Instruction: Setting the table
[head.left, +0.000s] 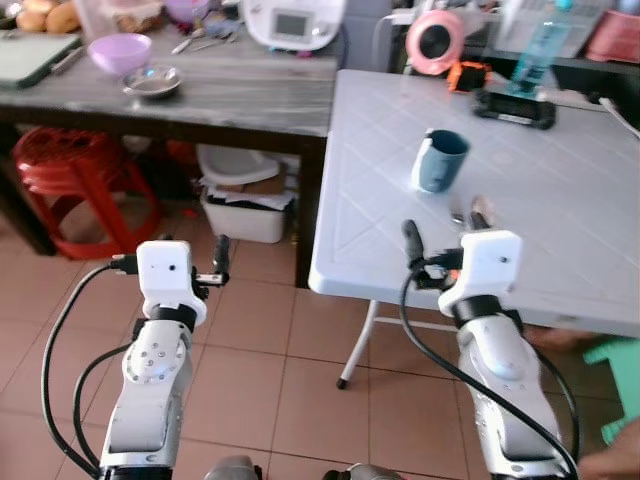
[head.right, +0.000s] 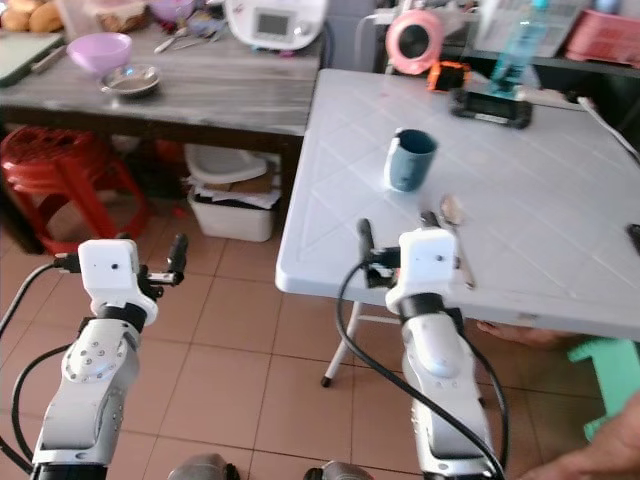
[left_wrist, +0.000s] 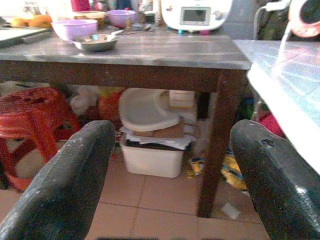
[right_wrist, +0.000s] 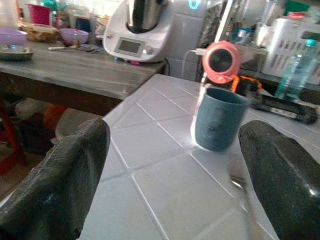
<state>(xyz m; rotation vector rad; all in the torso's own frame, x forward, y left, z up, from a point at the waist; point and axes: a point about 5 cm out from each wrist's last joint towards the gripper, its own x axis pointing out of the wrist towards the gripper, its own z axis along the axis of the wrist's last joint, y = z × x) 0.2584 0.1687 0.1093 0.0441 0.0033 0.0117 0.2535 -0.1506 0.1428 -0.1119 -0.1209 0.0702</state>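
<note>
Right claw (head.left: 445, 236): nearest of all, raised over the near edge of the white counter (head.left: 560, 180), fingers spread wide with nothing between them.
Left claw (head.left: 205, 262): held over the tiled floor (head.left: 250, 350) off the counter's near left corner, fingers also spread and empty, facing the dark wooden table (head.left: 230, 95).
Blue cup (head.left: 439, 160): upright on the white counter, a little in from the near edge, just ahead of the right claw.
Spoon (head.right: 452, 222): lying flat near the counter's near edge, beside the right claw, to the right of it and the cup.
Wooden table: carries a purple bowl (head.left: 119, 52), a small metal dish (head.left: 152, 82) and a white appliance (head.left: 292, 22).
Under the table: a red stool (head.left: 75, 180) and a white bin (head.left: 243, 205).
</note>
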